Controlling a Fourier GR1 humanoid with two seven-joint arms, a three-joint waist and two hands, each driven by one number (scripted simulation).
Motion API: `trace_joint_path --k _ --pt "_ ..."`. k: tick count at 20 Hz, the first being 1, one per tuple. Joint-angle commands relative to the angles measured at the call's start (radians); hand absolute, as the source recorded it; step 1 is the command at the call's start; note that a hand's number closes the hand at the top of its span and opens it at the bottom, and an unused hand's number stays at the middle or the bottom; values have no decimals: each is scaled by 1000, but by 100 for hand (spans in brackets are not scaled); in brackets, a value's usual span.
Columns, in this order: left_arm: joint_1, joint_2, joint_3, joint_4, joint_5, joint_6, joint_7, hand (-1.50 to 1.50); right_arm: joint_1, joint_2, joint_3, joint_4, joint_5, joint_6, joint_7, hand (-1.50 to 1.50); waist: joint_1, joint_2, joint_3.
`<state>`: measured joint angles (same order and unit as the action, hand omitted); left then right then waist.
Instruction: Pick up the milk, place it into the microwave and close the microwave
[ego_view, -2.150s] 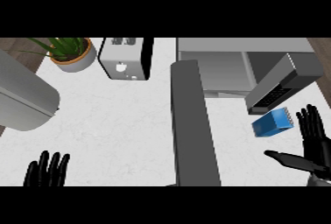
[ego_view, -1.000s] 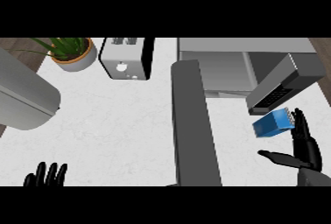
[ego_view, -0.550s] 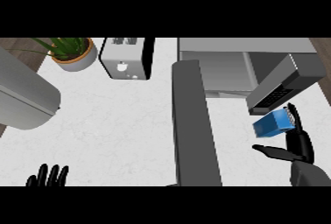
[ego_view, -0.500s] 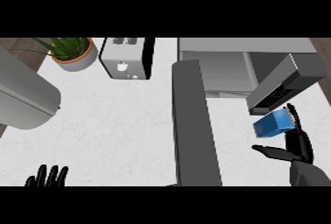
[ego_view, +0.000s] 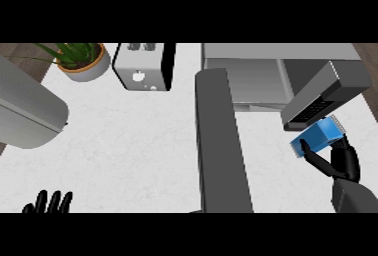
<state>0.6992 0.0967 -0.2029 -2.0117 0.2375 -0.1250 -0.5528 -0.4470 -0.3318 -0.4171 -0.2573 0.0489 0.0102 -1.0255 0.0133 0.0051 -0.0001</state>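
Observation:
The milk (ego_view: 317, 137) is a small blue carton lying on the white counter, just below the microwave's control panel. My right hand (ego_view: 339, 164) comes in from the lower right and sits at the carton's near end. Its thumb lies at the carton's left corner and its fingers curl behind the right side, so the hand is closing. The microwave (ego_view: 244, 79) stands at the top right with its grey cavity showing. At the lower left edge my left hand (ego_view: 48, 203) rests open, fingers up.
A tall dark grey slab (ego_view: 221, 150) runs down the middle of the counter, left of the milk. A toaster (ego_view: 143, 67) and a potted plant (ego_view: 80, 60) stand at the back left. A large grey rounded object (ego_view: 26, 111) fills the left edge.
My right hand has moved up and left until its thumb and fingers flank the carton's near end. My left hand has sunk lower at the bottom edge. The milk has shifted and tilted.

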Motion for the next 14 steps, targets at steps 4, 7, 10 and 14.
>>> trace_joint_path --k 4,7,10,14 --pt "-34 -4 -12 -4 -13 17 37 -150 -70 3 -15 35 8 -142 -46 150 16 4 3" --pt "-3 -5 -2 63 -2 -22 -45 -150 -84 90 -13 28 7 -194 -85 150 30 5 4" --pt "-44 -18 -31 6 -24 24 36 -150 -84 144 1 21 15 -184 -120 150 27 8 5" --pt "-49 -12 -26 38 -27 4 2 -150 -90 149 3 -4 7 -116 -141 150 28 8 5"
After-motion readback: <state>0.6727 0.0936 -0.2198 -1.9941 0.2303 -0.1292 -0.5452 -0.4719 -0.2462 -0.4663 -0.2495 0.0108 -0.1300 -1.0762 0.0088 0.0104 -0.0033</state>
